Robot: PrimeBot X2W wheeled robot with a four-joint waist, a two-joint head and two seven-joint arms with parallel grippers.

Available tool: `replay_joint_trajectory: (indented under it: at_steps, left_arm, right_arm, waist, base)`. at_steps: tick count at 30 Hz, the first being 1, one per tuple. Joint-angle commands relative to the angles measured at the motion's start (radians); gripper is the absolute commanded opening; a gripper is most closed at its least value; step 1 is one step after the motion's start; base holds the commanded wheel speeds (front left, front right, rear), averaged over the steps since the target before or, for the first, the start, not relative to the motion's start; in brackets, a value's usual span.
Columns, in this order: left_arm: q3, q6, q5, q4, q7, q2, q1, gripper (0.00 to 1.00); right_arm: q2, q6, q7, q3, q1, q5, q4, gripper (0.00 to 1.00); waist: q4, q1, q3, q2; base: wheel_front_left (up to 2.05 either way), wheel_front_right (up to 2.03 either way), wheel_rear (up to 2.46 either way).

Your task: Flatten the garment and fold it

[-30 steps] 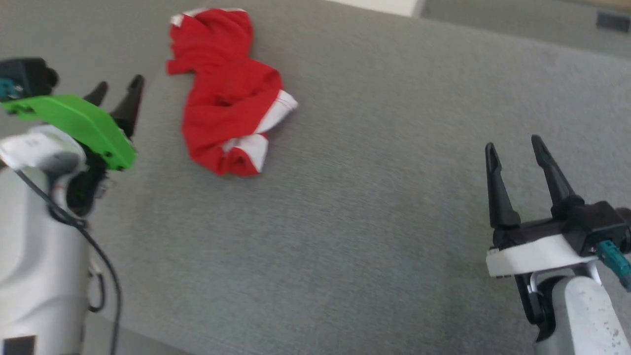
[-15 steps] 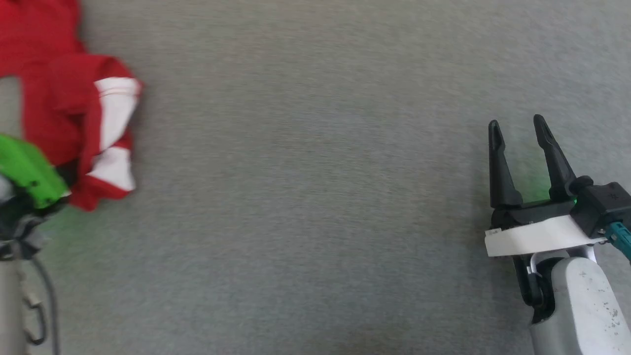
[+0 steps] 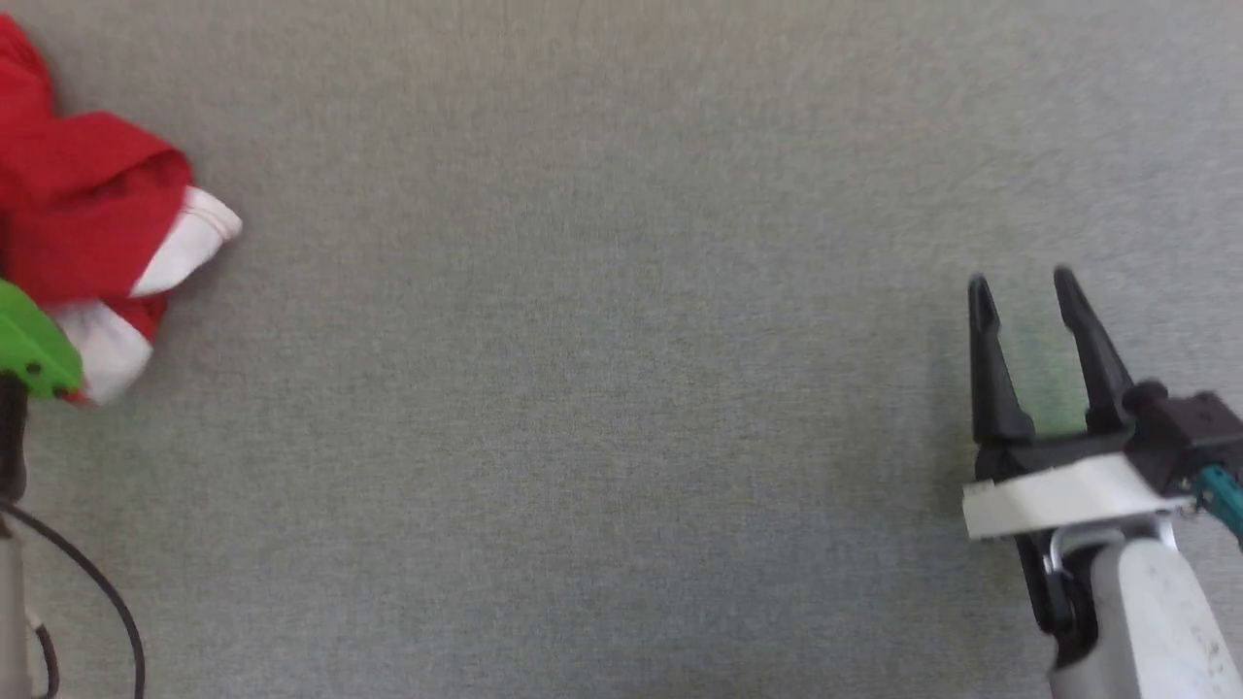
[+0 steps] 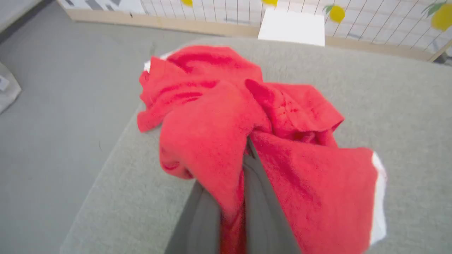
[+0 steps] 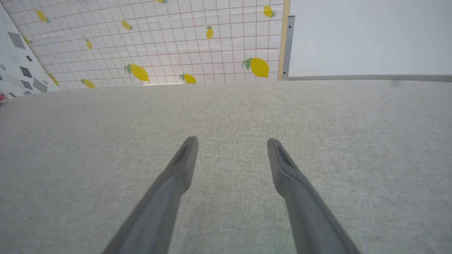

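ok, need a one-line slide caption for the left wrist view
Left wrist view: left gripper shut on a fold of the crumpled red garment, lying on the grey surface.

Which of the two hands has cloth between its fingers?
The left hand: it is closed on a fold of the red garment. The right hand stands open above the grey surface, holding nothing.

Grey fabric surface (image 3: 621, 388), lemon-print tiled wall (image 5: 176, 42), perhaps a white box (image 4: 292, 26), grey floor (image 4: 53, 88)

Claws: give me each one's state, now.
Left claw: closed on the garment.
Right claw: open, holding nothing.
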Motion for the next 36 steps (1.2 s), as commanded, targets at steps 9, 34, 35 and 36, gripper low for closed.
replay_joint_trajectory:
  at_steps: [9, 34, 35, 36]
  left_arm:
    - [-0.109, -0.058, 0.154, 0.035, -0.488, -0.068, -0.128, 0.0]
    - [-0.629, -0.178, -0.004, 0.213, -0.455, -0.459, -0.206, 0.0]
    - [-0.649, -0.176, -0.012, 0.238, -0.427, -0.459, -0.196, 0.0]
    - [-0.667, -0.173, -0.024, 0.268, -0.39, -0.46, -0.185, 0.0]
  right_arm:
    - [0.001, -0.002, -0.006, -0.04, 0.153, -0.006, 0.018, 1.0]
    - [0.001, -0.002, -0.006, -0.001, 0.191, -0.016, 0.01, 1.0]
    - [0.001, -0.002, -0.006, 0.001, 0.19, -0.012, 0.009, 1.0]
    - [0.001, -0.002, -0.006, 0.002, 0.188, -0.008, 0.008, 1.0]
  waist:
    - [0.01, 0.0, -0.382, 0.0]
    - [-0.291, 0.0, -0.378, 0.0]
    - [-0.299, 0.0, -0.371, 0.0]
    - [-0.306, 0.0, -0.366, 0.0]
  base:
    - [0.0, 0.0, 0.0]
    - [0.0, 0.0, 0.0]
    - [0.0, 0.0, 0.0]
    - [0.0, 0.0, 0.0]
